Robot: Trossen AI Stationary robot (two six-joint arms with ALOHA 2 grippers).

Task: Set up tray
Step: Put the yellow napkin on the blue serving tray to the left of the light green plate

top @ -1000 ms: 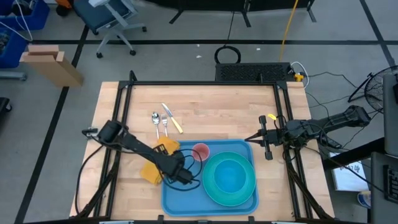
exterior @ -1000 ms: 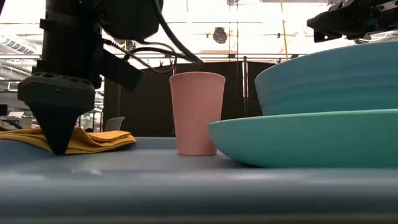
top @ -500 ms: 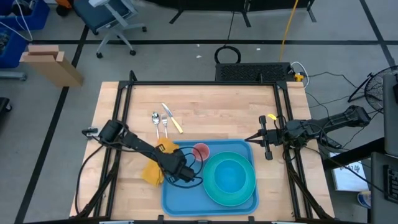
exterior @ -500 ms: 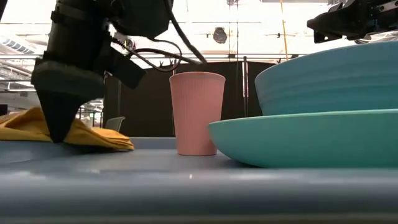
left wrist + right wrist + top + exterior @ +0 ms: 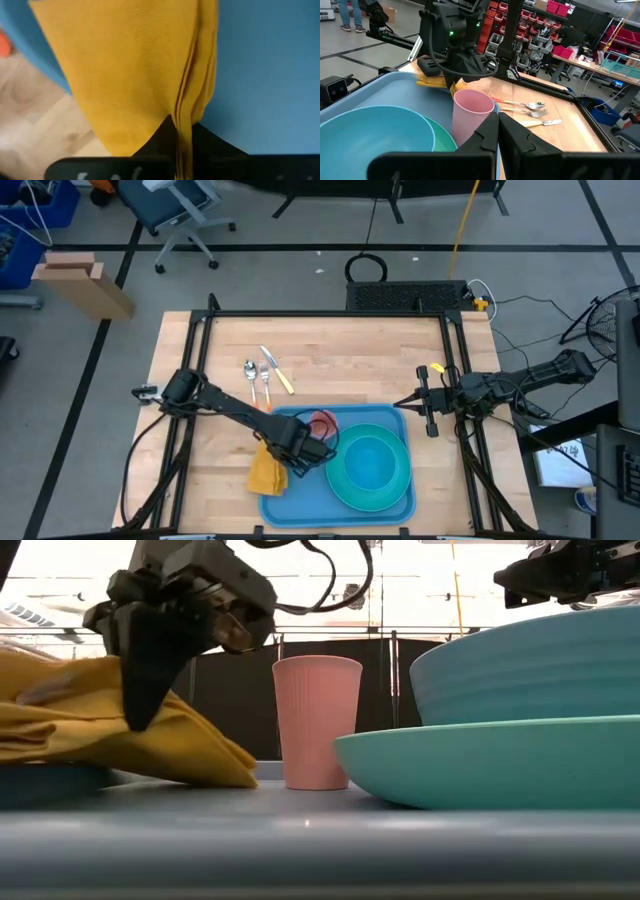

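napkin [image 5: 267, 472] lifted, now overhanging tray [image 5: 300, 498] edge, left claw [image 5: 283, 460] pinching.

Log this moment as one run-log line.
left gripper: shut on napkin, lifted over tray edge | right gripper: shut, parked at table's right | cup, bowl, plate: on tray

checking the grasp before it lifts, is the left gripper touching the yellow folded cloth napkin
Touching. The left wrist view shows the left gripper with its dark fingertips pinched shut on the yellow folded cloth napkin, the fabric gathered into a crease between them.
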